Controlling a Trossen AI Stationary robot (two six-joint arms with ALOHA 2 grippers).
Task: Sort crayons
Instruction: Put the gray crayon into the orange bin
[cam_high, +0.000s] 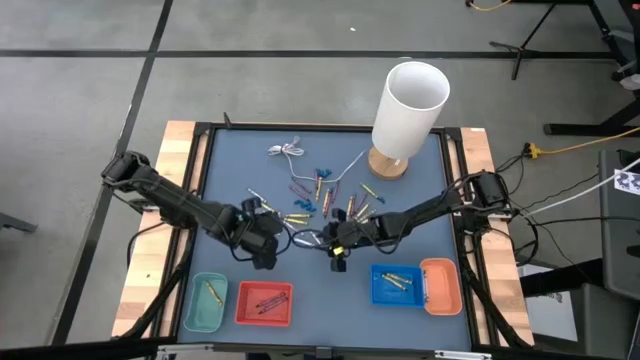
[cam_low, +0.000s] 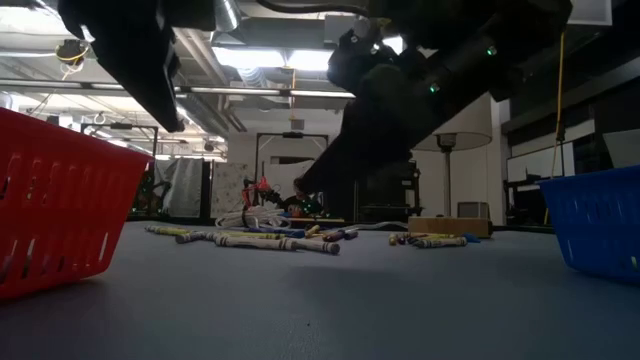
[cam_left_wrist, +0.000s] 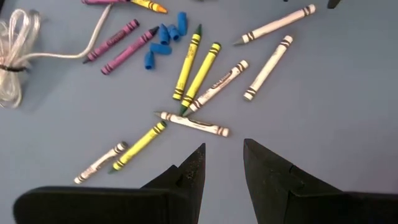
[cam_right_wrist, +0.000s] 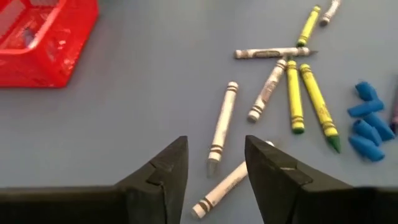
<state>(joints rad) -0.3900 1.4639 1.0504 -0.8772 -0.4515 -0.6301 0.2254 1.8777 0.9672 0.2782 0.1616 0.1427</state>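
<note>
Crayons: a loose scatter of thin paper-wrapped sticks (cam_high: 325, 205) in yellow, purple and grey-white lay on the blue-grey table mat (cam_high: 240, 150), mostly near its middle, in front of the lamp.
Nearest crayons, left wrist view: a grey-white crayon (cam_left_wrist: 194, 123) lay just ahead of the fingertips, with two yellow crayons (cam_left_wrist: 194, 68) side by side beyond it.
Nearest crayons, right wrist view: a grey-white crayon (cam_right_wrist: 222, 129) lay beyond the gap between the fingers; another (cam_right_wrist: 227, 181) lay between them, closer in.
Sorted crayons: some lay in the red basket (cam_high: 263, 304), one in the teal tray (cam_high: 205, 303) and some in the blue basket (cam_high: 397, 285).
Left gripper (cam_high: 268, 243): well above the mat at the near-left edge of the scatter, fingers (cam_left_wrist: 186, 180) parted with an empty gap, holding nothing.
Right gripper (cam_high: 335, 243): low over the mat just right of the left one, fingers (cam_right_wrist: 165, 177) partly open, holding nothing.
Blue bits: small chunky pieces (cam_left_wrist: 163, 43) sat among the crayons.
Cable: a coiled white cable (cam_high: 287, 151) lay toward the far left of the mat.
Lamp: a white-shaded lamp on a round wooden base (cam_high: 389, 164) stood at the far right.
Orange tray (cam_high: 441, 286): touching the blue basket's right side.
</note>
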